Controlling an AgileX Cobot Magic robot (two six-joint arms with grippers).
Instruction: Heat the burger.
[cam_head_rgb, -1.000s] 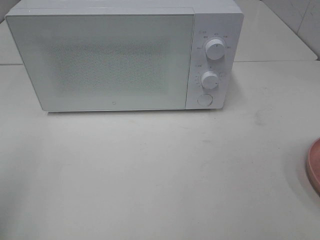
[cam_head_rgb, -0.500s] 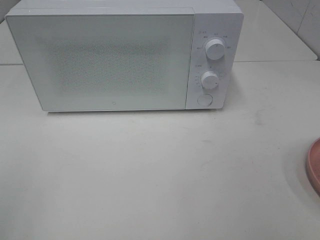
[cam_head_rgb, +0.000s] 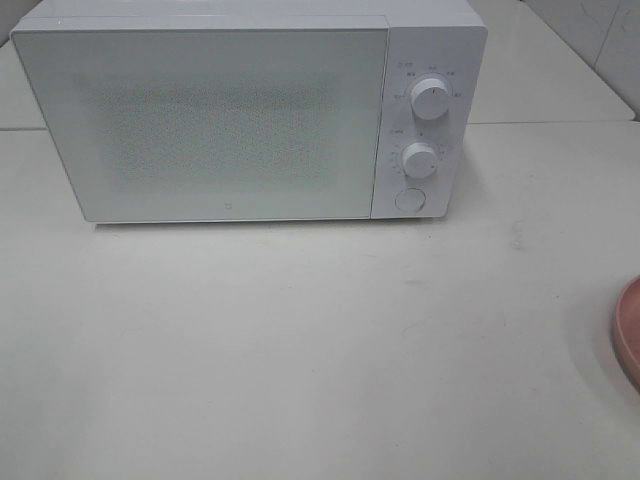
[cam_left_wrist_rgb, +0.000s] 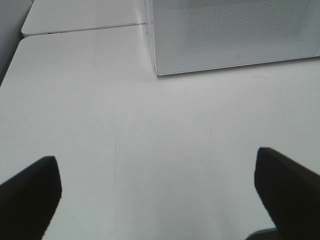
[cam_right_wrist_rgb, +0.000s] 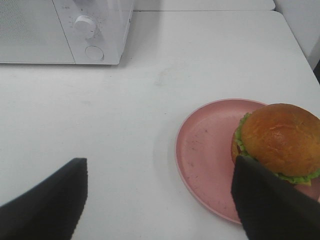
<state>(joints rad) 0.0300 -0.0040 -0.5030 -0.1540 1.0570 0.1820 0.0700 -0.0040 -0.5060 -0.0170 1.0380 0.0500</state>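
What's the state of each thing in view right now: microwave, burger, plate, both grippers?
microwave: door shut, standing on the table, untouched.
burger: whole, upright on the pink plate, not gripped.
pink plate: flat on the table, burger on it toward one edge.
left gripper: open, empty, over bare table near the microwave's corner.
right gripper: open, empty; one finger overlaps the burger in the wrist view, contact unclear.
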